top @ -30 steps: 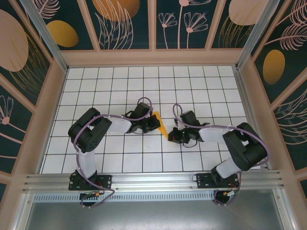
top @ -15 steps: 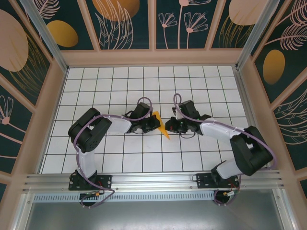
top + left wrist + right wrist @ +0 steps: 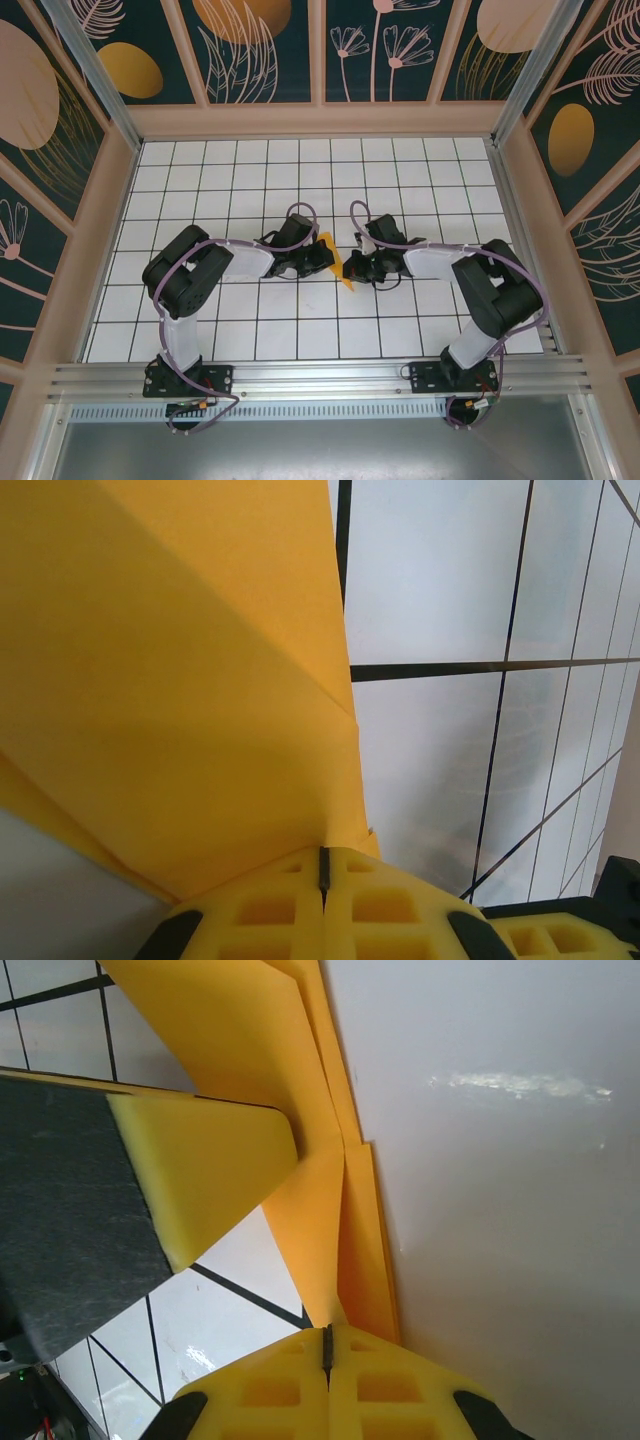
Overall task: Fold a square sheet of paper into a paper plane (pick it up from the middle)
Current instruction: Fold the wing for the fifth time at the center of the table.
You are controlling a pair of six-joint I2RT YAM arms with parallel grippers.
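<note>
Bright even light, soft shadows under the arms, glare streak in right wrist view, close paper softly blurred

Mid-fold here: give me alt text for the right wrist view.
The right pincer is shut on the folded orange-yellow paper, which fans up toward the top left. A yellow-padded finger of the other arm touches the paper from the left, over the white gridded table.

My 2 grippers flank the paper (image 3: 343,272) on the table (image 3: 300,330).
I see left gripper (image 3: 326,262) on its left, right gripper (image 3: 356,268) opposite.
</note>
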